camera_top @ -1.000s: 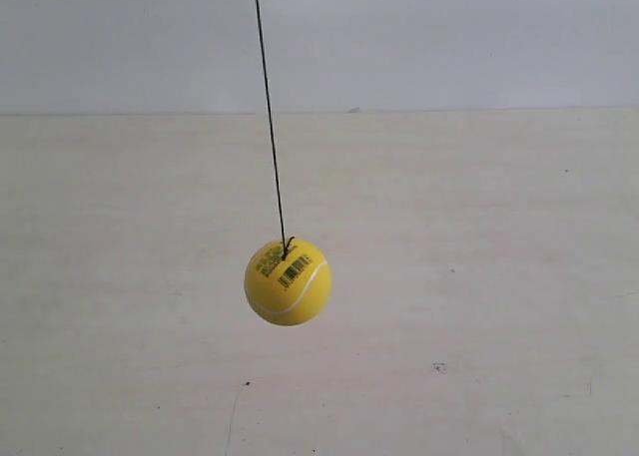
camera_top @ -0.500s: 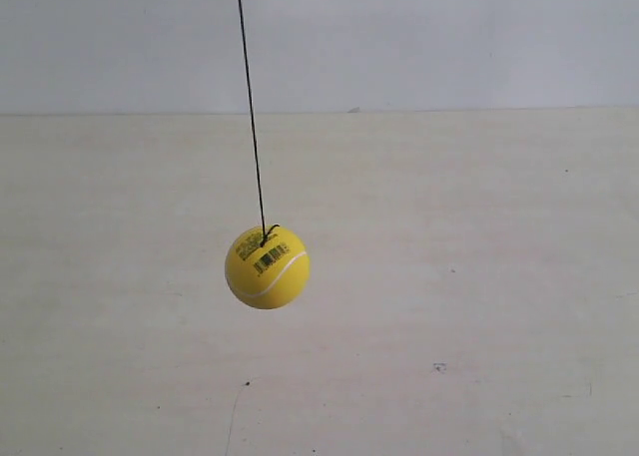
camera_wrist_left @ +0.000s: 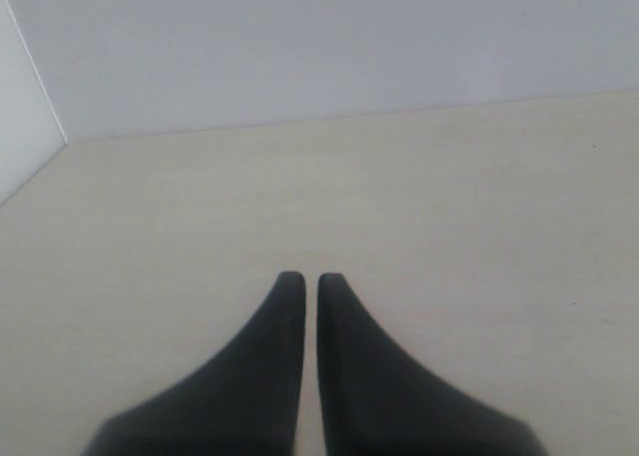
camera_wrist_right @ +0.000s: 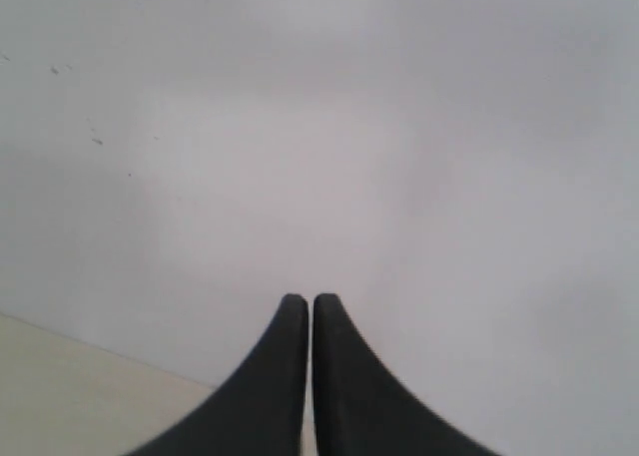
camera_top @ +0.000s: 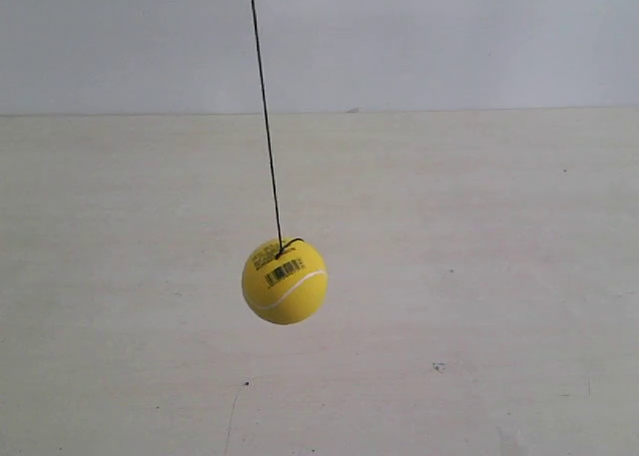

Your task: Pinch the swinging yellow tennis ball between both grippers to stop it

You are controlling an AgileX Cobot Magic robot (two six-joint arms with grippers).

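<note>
The yellow tennis ball (camera_top: 285, 280), with a white seam and a small black barcode, hangs in the air on a thin dark string (camera_top: 266, 117) that slants up out of the exterior view. Neither arm shows in the exterior view. In the left wrist view my left gripper (camera_wrist_left: 303, 276) is shut, its black jaws nearly touching, with only the pale tabletop ahead of it. In the right wrist view my right gripper (camera_wrist_right: 303, 298) is shut too and faces a bare grey wall. The ball shows in neither wrist view.
A pale beige table (camera_top: 479, 276) spreads below the ball and meets a grey-white wall (camera_top: 449, 37) behind. A wall corner (camera_wrist_left: 40, 87) shows in the left wrist view. A strip of table (camera_wrist_right: 70, 386) lies low in the right wrist view.
The ball swung to the exterior view's left and up, then came back right and down to near where it hung a second ago. No arm has come into the exterior view.
</note>
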